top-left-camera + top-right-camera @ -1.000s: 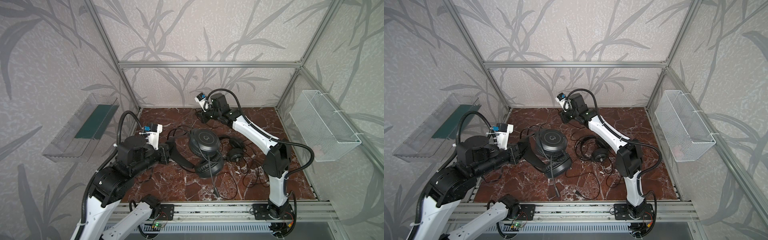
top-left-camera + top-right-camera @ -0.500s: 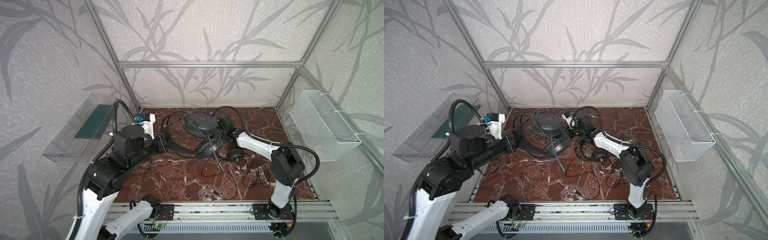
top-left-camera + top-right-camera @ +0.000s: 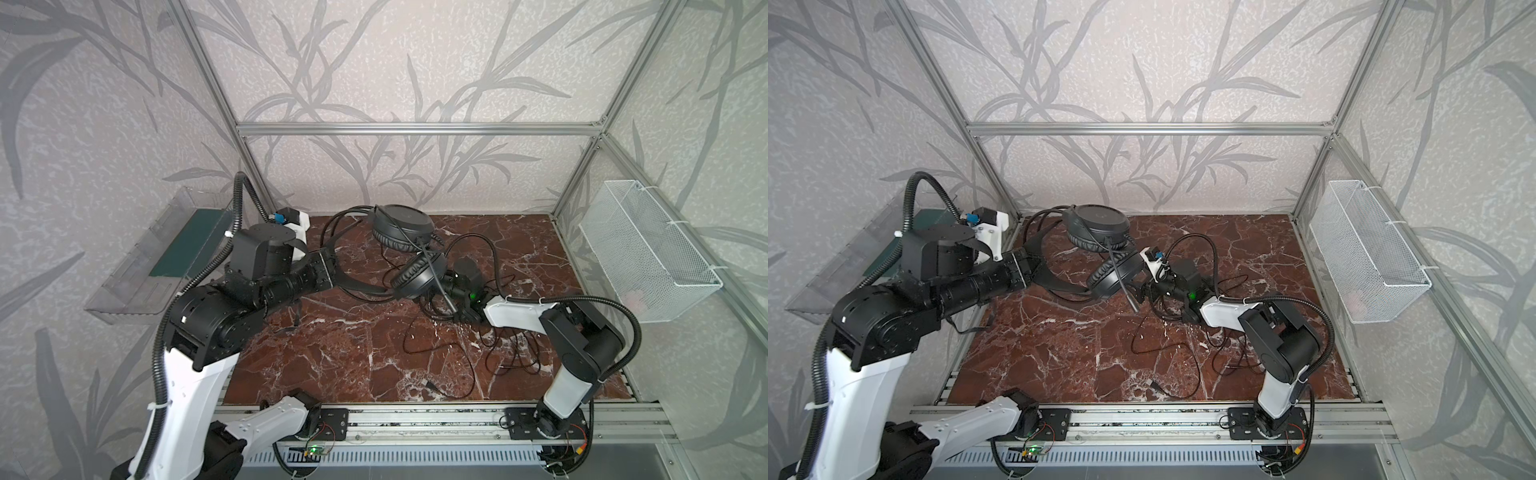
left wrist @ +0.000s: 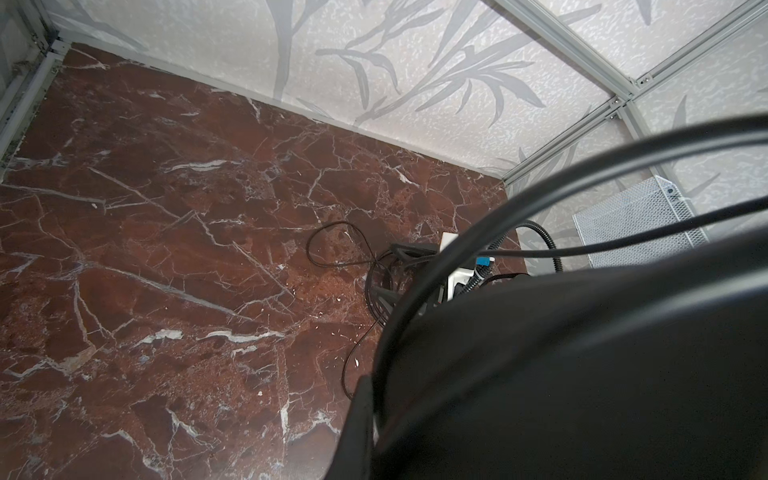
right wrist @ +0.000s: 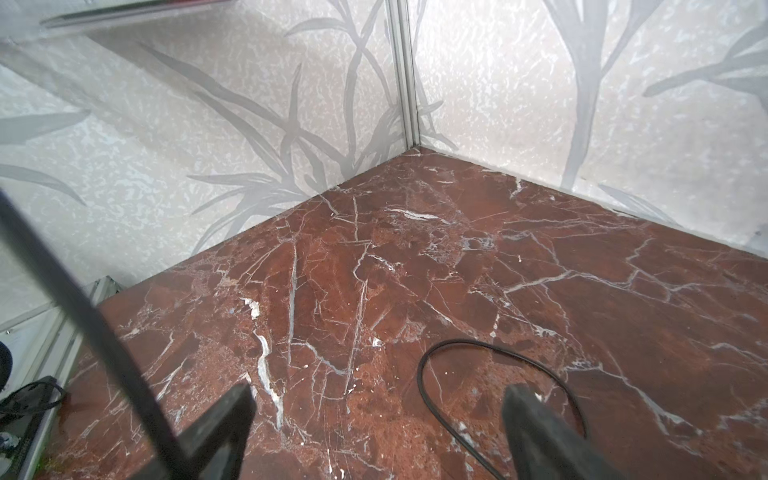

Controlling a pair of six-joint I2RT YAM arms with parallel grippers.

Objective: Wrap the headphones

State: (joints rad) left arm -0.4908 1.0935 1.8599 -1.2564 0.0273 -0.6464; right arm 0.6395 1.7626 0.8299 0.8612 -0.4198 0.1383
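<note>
Black over-ear headphones are held above the red marble worktop by the clenched left claw at headband; right claw is released, empty. Thin black cable lies mostly loose, so wrapping is approx. just begun

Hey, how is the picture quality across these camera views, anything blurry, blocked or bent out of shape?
In both top views the light is soft and even, the headphones are sharp, and the frame posts bow outward toward the edges. In the left wrist view a close, out-of-focus black headband blocks a large part of the frame. In the right wrist view a blurred cable crosses the frame, the marble floor is crisp, and the right tool stands open.
</note>
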